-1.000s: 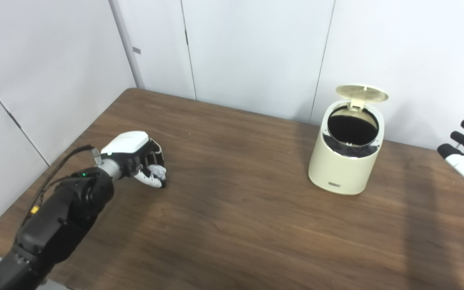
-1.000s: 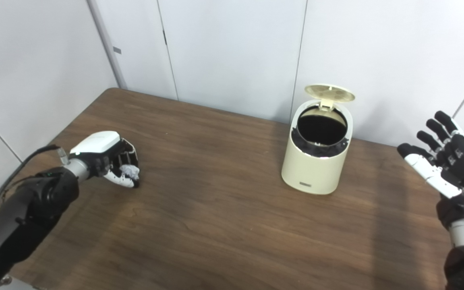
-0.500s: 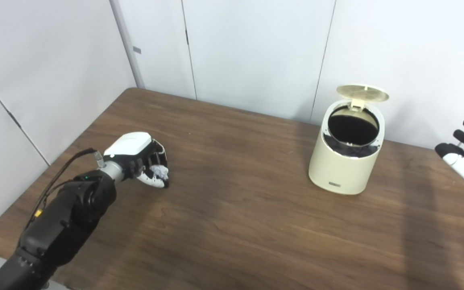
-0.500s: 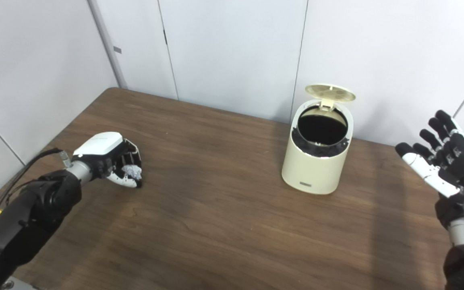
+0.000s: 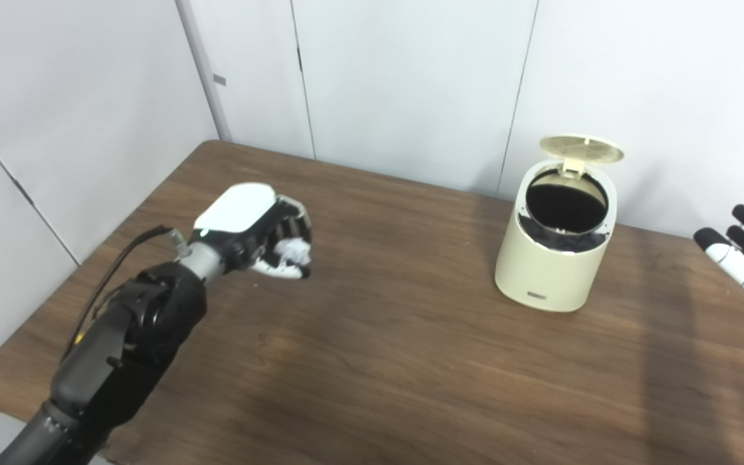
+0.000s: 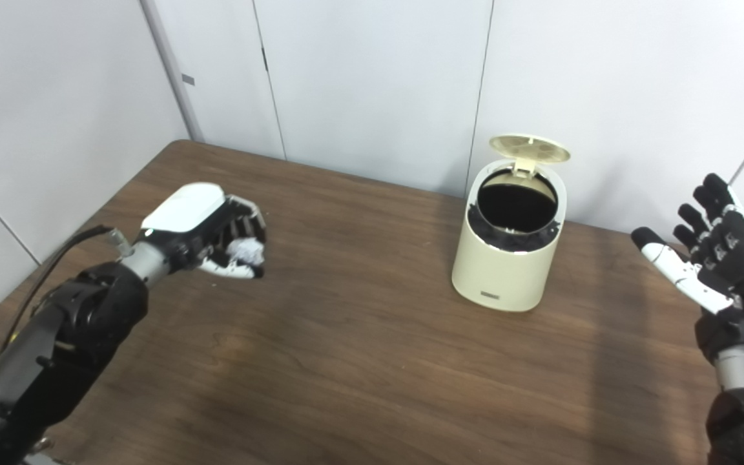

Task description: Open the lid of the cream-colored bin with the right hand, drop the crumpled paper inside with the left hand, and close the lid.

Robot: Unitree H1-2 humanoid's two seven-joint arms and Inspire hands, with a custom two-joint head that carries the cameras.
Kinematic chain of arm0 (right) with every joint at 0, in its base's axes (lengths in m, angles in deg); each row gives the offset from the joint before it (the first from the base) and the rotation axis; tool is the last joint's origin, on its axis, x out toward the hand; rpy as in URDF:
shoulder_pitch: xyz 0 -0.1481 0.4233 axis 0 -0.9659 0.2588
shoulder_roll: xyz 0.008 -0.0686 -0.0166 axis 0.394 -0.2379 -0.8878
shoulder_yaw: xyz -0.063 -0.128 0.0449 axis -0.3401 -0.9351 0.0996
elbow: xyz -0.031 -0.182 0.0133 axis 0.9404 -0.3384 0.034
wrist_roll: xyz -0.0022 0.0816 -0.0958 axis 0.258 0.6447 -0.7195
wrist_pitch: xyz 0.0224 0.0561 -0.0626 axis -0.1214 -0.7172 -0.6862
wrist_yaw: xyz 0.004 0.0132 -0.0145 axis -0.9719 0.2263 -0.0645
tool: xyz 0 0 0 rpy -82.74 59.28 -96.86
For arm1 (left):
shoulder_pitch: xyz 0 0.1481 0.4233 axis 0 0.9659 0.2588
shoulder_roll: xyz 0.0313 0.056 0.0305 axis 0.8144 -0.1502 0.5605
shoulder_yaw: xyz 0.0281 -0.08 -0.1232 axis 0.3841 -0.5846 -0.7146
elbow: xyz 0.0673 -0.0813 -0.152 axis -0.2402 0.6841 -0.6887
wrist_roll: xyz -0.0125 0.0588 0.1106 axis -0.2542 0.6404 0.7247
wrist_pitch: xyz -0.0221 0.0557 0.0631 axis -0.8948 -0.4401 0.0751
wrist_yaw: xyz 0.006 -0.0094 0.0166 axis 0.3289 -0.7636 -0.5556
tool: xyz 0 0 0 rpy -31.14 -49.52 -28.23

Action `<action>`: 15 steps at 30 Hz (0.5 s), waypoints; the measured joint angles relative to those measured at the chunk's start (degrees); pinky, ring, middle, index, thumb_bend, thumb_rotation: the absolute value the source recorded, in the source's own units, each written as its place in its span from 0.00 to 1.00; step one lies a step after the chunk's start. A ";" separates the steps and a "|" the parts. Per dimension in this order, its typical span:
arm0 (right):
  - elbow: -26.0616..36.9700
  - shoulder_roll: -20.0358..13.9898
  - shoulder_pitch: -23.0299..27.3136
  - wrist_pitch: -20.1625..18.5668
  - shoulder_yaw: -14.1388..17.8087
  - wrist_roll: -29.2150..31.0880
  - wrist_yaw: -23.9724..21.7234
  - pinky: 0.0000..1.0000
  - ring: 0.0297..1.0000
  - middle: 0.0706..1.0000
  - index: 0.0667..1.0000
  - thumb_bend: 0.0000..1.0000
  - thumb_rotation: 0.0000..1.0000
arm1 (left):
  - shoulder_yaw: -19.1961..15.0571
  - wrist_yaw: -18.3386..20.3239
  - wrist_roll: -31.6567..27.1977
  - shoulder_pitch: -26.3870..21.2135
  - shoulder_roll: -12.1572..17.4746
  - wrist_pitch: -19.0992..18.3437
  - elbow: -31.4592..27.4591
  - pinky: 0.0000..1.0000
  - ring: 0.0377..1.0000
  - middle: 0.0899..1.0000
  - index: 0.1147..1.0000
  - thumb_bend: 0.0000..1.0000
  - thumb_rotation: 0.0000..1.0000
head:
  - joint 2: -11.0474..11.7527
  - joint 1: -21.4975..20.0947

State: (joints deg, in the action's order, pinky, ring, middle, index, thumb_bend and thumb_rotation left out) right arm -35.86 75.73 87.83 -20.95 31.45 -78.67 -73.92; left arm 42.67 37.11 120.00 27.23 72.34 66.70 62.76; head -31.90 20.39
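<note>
The cream-colored bin [image 5: 556, 258] stands at the back right of the table, its round lid [image 5: 581, 148] tipped up and the dark inside showing. My left hand [image 5: 262, 232] is raised above the table's left half, shut on the white crumpled paper [image 5: 292, 248], which shows between the fingers. It is well to the left of the bin. My right hand [image 6: 714, 258] hangs open at the right edge, fingers spread, to the right of the bin and apart from it.
The brown wooden table [image 5: 378, 349] carries only the bin. White wall panels [image 5: 404, 77] stand close behind the bin and along the table's left side. A black cable [image 5: 113, 271] runs along my left forearm.
My left hand has lifted off the table with the paper and moved right toward the bin. The right hand has barely shifted. The lid stays up.
</note>
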 measured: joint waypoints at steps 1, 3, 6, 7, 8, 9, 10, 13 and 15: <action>-0.04 0.02 0.10 0.00 -0.18 -0.02 0.00 0.91 0.94 0.96 0.95 0.47 0.13 | 0.45 0.46 0.10 -1.03 -0.16 -0.09 -0.58 0.34 0.36 0.41 0.48 0.50 0.00 | 0.09 -0.26; -0.08 0.05 0.24 0.00 -0.50 -0.08 0.01 0.92 0.95 0.97 0.96 0.47 0.12 | 1.37 2.35 0.51 -3.22 -0.92 -0.83 -2.43 0.32 0.36 0.41 0.48 0.50 0.00 | 0.09 -0.61; -0.20 0.27 0.31 0.03 -0.60 -0.17 0.09 0.94 0.95 0.97 0.96 0.46 0.12 | 2.94 5.12 0.40 -5.95 -2.28 -2.28 -4.48 0.32 0.35 0.41 0.48 0.50 0.00 | 0.09 -1.23; -0.26 0.28 0.31 0.04 -0.61 -0.24 0.16 0.95 0.95 0.97 0.96 0.46 0.12 | 3.58 6.70 0.41 -7.06 -2.80 -3.22 -5.29 0.33 0.35 0.41 0.49 0.50 0.00 | 0.09 -1.23; -0.38 0.28 0.32 0.09 -0.60 -0.34 0.17 0.96 0.96 0.98 0.97 0.46 0.12 | 4.14 7.65 0.41 -7.93 -3.25 -3.89 -5.90 0.32 0.35 0.41 0.49 0.50 0.00 | 0.09 -1.49; -0.58 0.29 0.35 0.21 -0.62 -0.44 0.17 0.96 0.96 0.98 0.97 0.46 0.11 | 4.69 8.98 0.44 -8.96 -3.64 -4.21 -6.30 0.31 0.35 0.41 0.49 0.50 0.00 | 0.09 -1.58; -0.89 0.29 0.38 0.31 -0.63 -0.58 0.17 0.95 0.96 0.98 0.97 0.46 0.11 | 5.24 9.67 0.47 -9.78 -3.85 -4.28 -6.49 0.31 0.34 0.41 0.49 0.50 0.00 | 0.17 -2.28; -2.16 0.29 0.38 0.95 -0.64 -1.08 0.17 0.97 0.98 0.99 0.98 0.47 0.09 | 6.86 11.69 0.87 -12.26 -4.43 -4.32 -6.51 0.32 0.34 0.41 0.48 0.50 0.00 | 0.26 -3.16; -2.62 0.29 0.38 1.57 -0.65 -1.26 0.17 0.99 0.98 0.99 0.98 0.48 0.10 | 7.62 12.39 1.30 -13.65 -5.34 -4.30 -6.51 0.34 0.35 0.40 0.46 0.50 0.00 | 0.26 -3.86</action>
State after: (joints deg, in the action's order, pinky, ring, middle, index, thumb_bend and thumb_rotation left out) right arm -38.48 76.02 88.22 -19.37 30.81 -79.94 -73.76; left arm 50.29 49.51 121.30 13.58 67.00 62.40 56.25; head -31.64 16.53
